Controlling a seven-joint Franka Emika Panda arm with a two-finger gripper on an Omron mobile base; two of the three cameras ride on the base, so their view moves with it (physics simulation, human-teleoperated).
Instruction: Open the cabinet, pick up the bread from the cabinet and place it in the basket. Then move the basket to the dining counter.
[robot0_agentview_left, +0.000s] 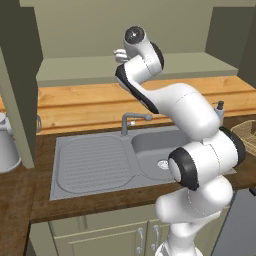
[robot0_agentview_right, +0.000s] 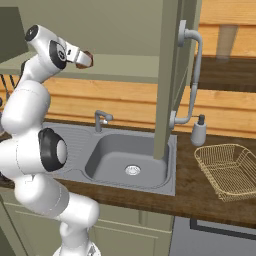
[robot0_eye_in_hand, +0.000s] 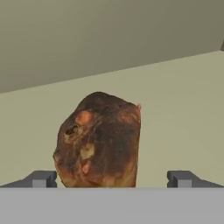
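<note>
The cabinet (robot0_agentview_left: 125, 65) stands open, its door (robot0_agentview_right: 167, 75) swung out with a long silver handle (robot0_agentview_right: 192, 75). On its pale green shelf (robot0_eye_in_hand: 183, 109) sits the bread (robot0_eye_in_hand: 98, 140), a dark-brown lump. My gripper (robot0_eye_in_hand: 111, 179) is open and reaches into the cabinet. The bread lies between its fingertips (robot0_eye_in_hand: 41, 179), with a clear gap on the right side. From the right, the bread (robot0_agentview_right: 89, 53) shows just past the hand (robot0_agentview_right: 77, 54). The wicker basket (robot0_agentview_right: 227, 170) rests on the worktop right of the sink, also seen as the basket (robot0_agentview_left: 247, 131). The dining counter is out of view.
A grey sink (robot0_agentview_left: 100, 160) with a faucet (robot0_agentview_left: 131, 120) lies below the cabinet. A soap dispenser (robot0_agentview_right: 198, 131) stands between sink and basket. A white kettle (robot0_agentview_left: 7, 145) sits at the far left. The open door hangs over the sink's right edge.
</note>
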